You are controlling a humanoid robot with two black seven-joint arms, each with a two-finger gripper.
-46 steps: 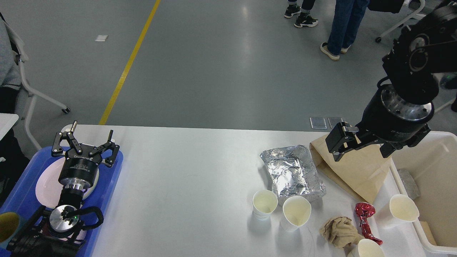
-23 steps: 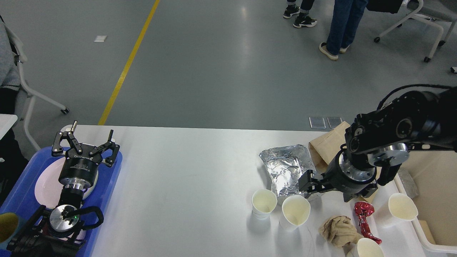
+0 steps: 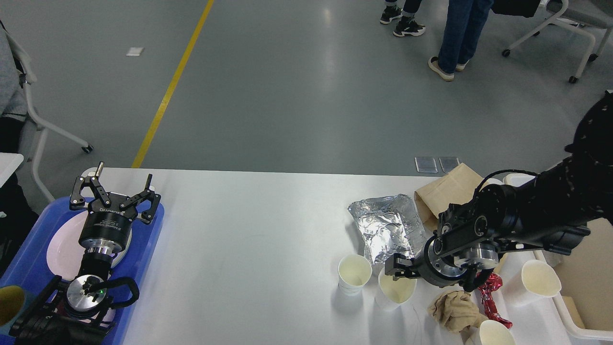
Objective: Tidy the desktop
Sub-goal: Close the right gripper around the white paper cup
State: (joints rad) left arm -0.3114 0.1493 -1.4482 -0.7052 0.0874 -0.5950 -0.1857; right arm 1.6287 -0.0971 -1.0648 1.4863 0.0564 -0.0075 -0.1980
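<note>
I am looking down on the desktop (image 3: 249, 230), smooth, white and glossy, spanning the lower half of the view. My right gripper (image 3: 398, 268) is hanging over the rim of a paper cup (image 3: 395, 289) near the desk's front edge; I cannot tell its opening. Beside it are sitting a round paper cup (image 3: 354, 273), crinkled foil (image 3: 387, 229) and a crumpled brown napkin (image 3: 454, 310). My left gripper (image 3: 114, 190) is resting spread wide, empty, above the blue plastic tray (image 3: 148, 235) at the left edge.
</note>
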